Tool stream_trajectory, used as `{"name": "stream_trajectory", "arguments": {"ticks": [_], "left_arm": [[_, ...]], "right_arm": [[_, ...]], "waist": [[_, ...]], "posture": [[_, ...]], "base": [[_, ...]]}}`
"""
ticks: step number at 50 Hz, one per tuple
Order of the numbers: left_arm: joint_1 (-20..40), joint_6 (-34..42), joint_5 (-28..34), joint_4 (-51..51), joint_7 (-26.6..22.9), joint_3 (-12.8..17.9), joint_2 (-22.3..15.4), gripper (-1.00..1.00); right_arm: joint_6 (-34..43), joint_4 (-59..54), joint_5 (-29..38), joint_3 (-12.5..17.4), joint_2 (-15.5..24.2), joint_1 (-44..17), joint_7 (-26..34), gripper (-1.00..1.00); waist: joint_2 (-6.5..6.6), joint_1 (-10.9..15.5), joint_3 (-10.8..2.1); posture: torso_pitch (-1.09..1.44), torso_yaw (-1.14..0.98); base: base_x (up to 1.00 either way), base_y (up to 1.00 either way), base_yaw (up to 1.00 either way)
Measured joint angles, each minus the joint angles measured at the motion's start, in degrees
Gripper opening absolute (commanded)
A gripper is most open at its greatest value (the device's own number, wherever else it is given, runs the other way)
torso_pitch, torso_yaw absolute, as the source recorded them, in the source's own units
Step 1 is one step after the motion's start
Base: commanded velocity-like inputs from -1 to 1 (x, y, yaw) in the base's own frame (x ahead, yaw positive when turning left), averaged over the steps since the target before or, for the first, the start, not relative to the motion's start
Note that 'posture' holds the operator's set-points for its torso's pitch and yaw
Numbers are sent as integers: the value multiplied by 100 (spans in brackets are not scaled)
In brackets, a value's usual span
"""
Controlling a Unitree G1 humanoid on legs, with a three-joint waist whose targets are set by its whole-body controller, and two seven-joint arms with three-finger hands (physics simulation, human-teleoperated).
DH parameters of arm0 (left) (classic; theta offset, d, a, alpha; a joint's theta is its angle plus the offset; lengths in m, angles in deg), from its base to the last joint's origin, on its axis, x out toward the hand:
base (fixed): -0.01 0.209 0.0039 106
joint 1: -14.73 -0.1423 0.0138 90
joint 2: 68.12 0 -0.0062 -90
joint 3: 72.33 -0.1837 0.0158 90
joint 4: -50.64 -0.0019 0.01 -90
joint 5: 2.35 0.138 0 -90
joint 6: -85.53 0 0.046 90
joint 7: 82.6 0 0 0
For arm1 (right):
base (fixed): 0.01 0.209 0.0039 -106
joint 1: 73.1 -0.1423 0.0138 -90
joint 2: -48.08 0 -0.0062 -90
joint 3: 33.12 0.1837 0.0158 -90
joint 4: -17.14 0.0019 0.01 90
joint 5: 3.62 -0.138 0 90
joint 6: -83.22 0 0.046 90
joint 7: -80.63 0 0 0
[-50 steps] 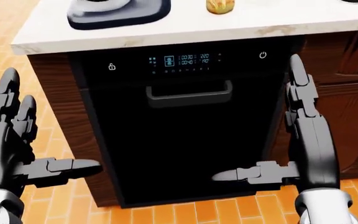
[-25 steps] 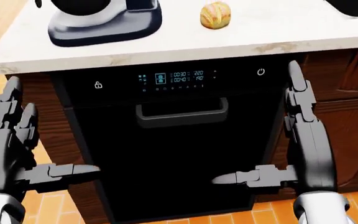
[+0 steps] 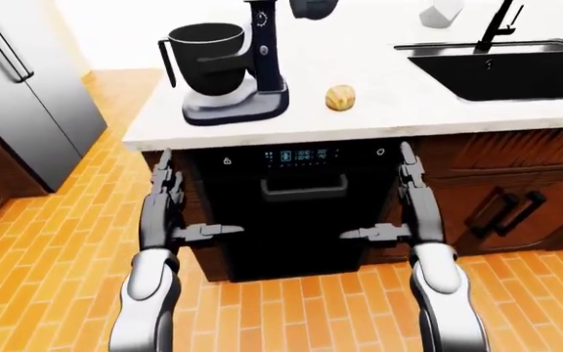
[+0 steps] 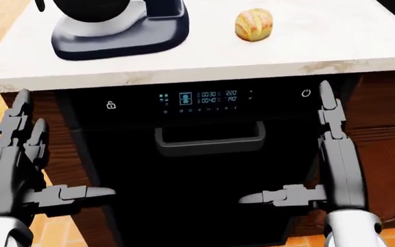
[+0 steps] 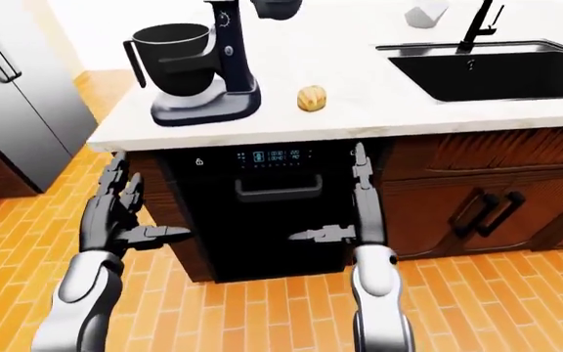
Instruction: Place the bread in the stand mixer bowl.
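In my left-eye view, the small golden bread roll [image 3: 339,97] lies on the white stone counter [image 3: 379,110], just right of the dark stand mixer [image 3: 238,70] and its black bowl [image 3: 206,45]. In my head view, the grey left hand [image 4: 15,172] and right hand [image 4: 328,170] hang spread wide and empty before the black oven [image 4: 208,170]. My right-eye view shows the black sink [image 5: 497,70] at upper right.

Golden-brown bread [image 4: 254,24] on white marbled counter [image 3: 359,110]; floor [image 3: 57,242] orange tiles.

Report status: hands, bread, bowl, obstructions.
Left hand and right hand open, empty, low by the oven. Bread on counter, right of mixer bowl. Mixer post between them.
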Motion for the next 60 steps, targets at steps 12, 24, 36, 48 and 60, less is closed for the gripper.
{"name": "stream_trajectory", "arguments": {"ticks": [12,24,36,48,60], "left_arm": [[15,-29,49,103,73,118,-47,100],[21,-44,13,-37,13,43,-9,100],[-48,-70,49,-57,88,173,-48,100],[-53,-121,20,-67,26,-2,12,100],[-32,-164,54,7,75,169,-52,100]], "right_arm": [[-26,171,19,-122,-29,-112,64,100],[23,126,73,-40,-7,-28,11,100],[-46,48,15,-191,-54,6,106,100],[-71,100,74,-50,-19,43,41,100],[-83,141,74,-225,-70,-32,75,100]], "waist": [[-98,93,8],[-214,1,43],[131,99,40],[-412,12,54],[217,74,65]], "posture": [[0,0],[0,0],[0,0],[0,0],[0,0]], "base": [[0,0,24],[0,0,12],[0,0,18],[0,0,32],[0,0,22]]}}
